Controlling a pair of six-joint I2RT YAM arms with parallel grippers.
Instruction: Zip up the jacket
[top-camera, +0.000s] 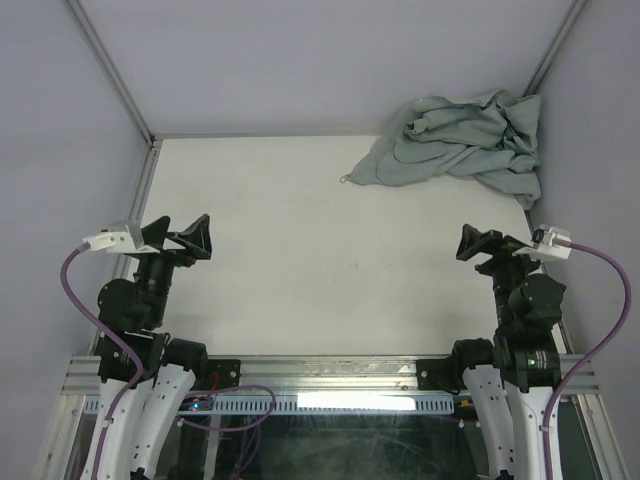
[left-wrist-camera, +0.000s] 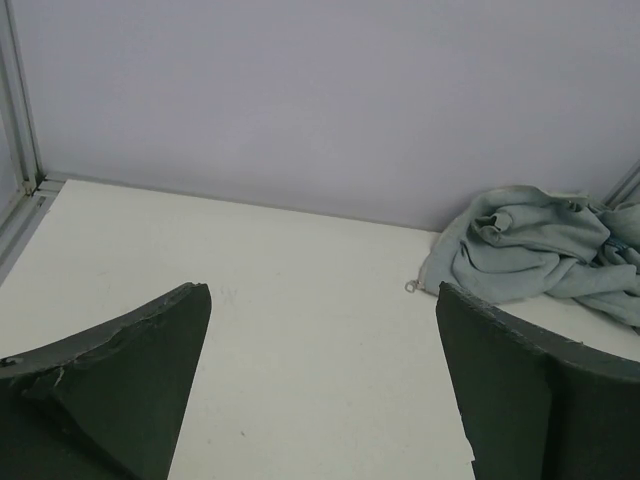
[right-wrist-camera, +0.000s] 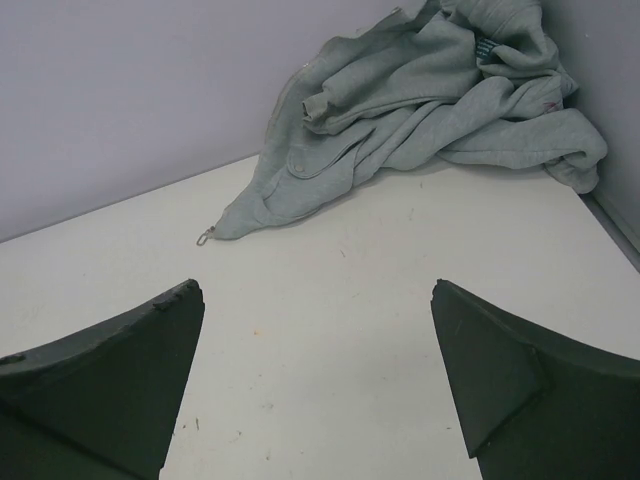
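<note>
The white tabletop (top-camera: 300, 260) spreads between pale enclosure walls (top-camera: 300, 60). The jacket (top-camera: 460, 145) lies bunched in a rumpled heap in the far right corner, pressed against the right wall, with one flap trailing leftward onto the tabletop. The left arm (top-camera: 140, 300) and right arm (top-camera: 525, 310) stand at the near edge, well apart from the jacket and from each other. The left jaws and the right jaws are both spread wide, grasping nothing. At the tip of the trailing flap, the small metal zipper pull (top-camera: 345, 181) rests on the tabletop.
</note>
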